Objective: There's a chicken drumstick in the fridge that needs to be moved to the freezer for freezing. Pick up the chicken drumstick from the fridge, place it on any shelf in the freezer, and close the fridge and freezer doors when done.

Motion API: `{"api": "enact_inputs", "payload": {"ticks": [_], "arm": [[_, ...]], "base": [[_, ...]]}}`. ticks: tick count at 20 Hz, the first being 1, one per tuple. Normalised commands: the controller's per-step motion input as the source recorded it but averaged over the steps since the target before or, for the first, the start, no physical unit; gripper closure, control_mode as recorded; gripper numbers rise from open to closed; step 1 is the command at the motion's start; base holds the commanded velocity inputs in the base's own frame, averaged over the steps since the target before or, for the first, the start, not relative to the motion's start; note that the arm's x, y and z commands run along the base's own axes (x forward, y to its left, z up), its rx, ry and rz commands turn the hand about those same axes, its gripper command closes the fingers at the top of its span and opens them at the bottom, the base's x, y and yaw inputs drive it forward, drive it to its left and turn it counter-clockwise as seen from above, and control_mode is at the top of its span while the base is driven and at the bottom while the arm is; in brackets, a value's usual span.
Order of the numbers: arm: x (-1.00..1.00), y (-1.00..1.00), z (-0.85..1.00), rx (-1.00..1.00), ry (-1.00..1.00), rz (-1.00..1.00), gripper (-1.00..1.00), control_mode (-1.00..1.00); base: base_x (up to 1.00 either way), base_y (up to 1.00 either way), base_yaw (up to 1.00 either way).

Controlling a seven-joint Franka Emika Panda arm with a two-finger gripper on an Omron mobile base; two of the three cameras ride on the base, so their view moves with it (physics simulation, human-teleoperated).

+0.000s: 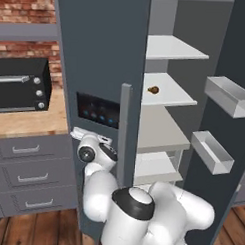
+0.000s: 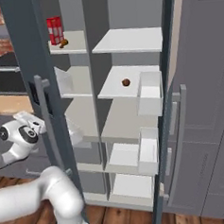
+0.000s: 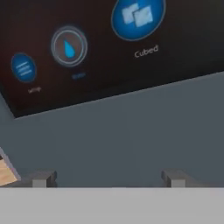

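Gripper (image 3: 105, 178) spread wide, holding nothing, tips close to freezer door (image 1: 102, 53) just below black panel (image 3: 87, 48) with blue icons. Both doors ajar. Drumstick (image 2: 63, 42) on upper freezer shelf (image 2: 73, 43), beside red carton (image 2: 55, 29) near left edge. Darker brown lump (image 1: 153, 89) on fridge shelf (image 1: 168, 91), near left edge.

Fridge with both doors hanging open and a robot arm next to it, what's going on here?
The drumstick lies on an upper freezer shelf beside a red carton, so the move looks done. The doors remain: the freezer door and the fridge door both stand open. The gripper is open and empty, facing the freezer door just below its black panel, probably to push it shut.
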Motion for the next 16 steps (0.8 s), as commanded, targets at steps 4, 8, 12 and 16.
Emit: {"api": "enact_inputs", "payload": {"ticks": [4,8,12,16], "arm": [[0.52,-0.72,0.0,0.13,0.0,0.0,-1.0,-1.0],[0.52,-0.63,0.0,0.12,0.0,0.0,-1.0,-1.0],[0.61,-0.5,0.0,0.11,0.0,0.0,-1.0,-1.0],[0.64,-0.4,0.0,0.1,0.0,0.0,-1.0,-1.0]], "base": [[0.0,0.0,0.0],[0.0,0.0,0.0],[0.0,0.0,0.0],[0.0,0.0,0.0]]}}
